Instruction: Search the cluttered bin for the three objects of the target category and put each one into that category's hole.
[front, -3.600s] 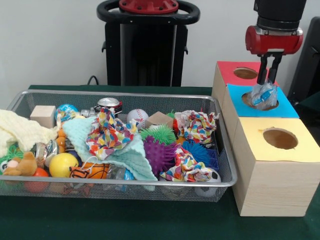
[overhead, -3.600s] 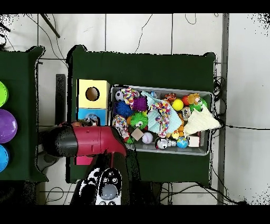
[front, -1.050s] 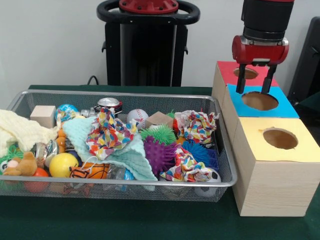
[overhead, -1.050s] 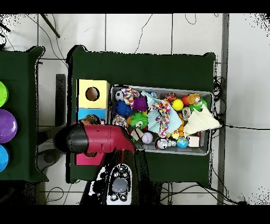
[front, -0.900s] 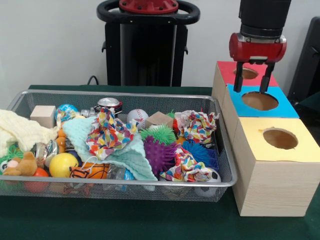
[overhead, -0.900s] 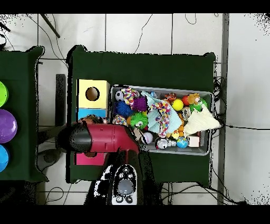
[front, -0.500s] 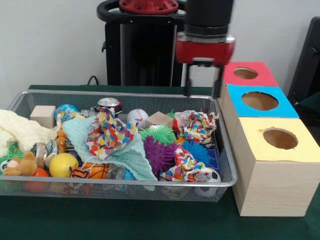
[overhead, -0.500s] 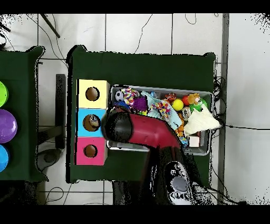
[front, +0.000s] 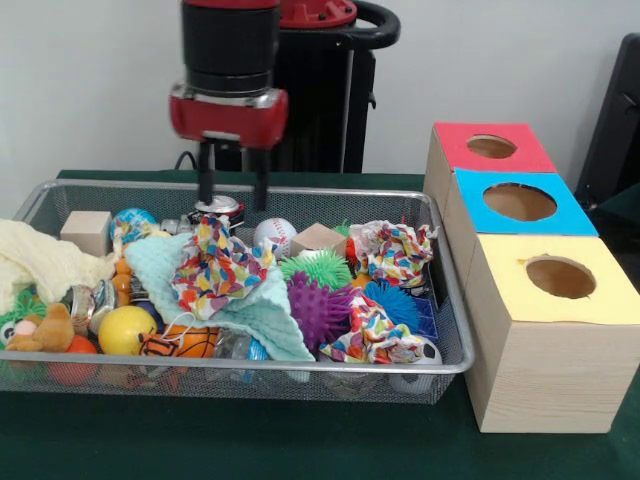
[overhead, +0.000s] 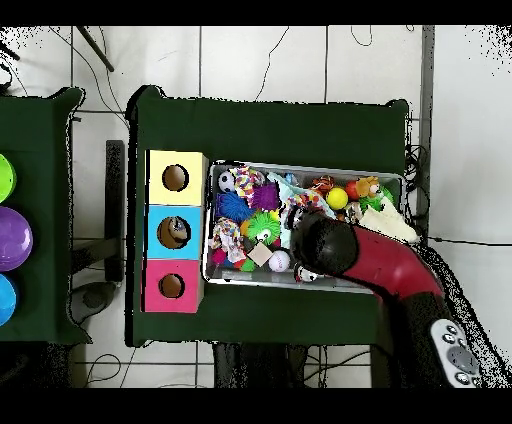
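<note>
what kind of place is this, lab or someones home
Most likely a robotics lab: a red and black arm with its gripper open hangs over a wire bin of assorted toys, beside wooden sorting boxes on a green-covered table.

The gripper (front: 231, 188) has left the blue box (front: 560, 209) and swung across to the bin's (front: 300, 365) middle, above a crumpled patterned cloth. The crumpled bottle it held is gone, and its fingers now stand apart, empty.

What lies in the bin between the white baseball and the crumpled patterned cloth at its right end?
In the front view, a tan wooden block lies between the baseball and the cloth.
</note>
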